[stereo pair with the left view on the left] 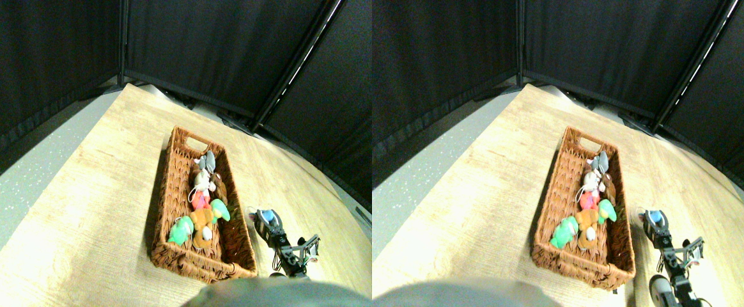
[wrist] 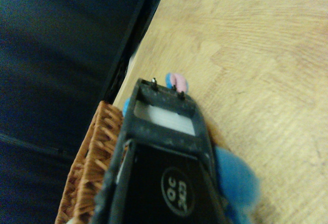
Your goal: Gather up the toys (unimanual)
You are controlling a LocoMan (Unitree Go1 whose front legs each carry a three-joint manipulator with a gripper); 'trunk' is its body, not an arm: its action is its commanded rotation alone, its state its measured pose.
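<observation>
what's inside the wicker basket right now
Inside the wicker basket: a pile of plush toys, grey, white, pink, green and orange-brown. Anything beneath them is covered.

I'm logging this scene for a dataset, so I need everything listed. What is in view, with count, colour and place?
Basket: one, brown wicker, on the wooden table.
Toys in the basket: a pile, exact count unclear; grey, white, red-pink, two green, orange-brown, along its length.
Blue toy: one, blue with pink ear, on the table right of the basket, outside it, at the claw.
Table: one, light wood grain.
Curtains: black, behind the table.
Floor: grey speckled, left of the table.
Right claw: one, black, over the blue toy; grip unclear.
</observation>
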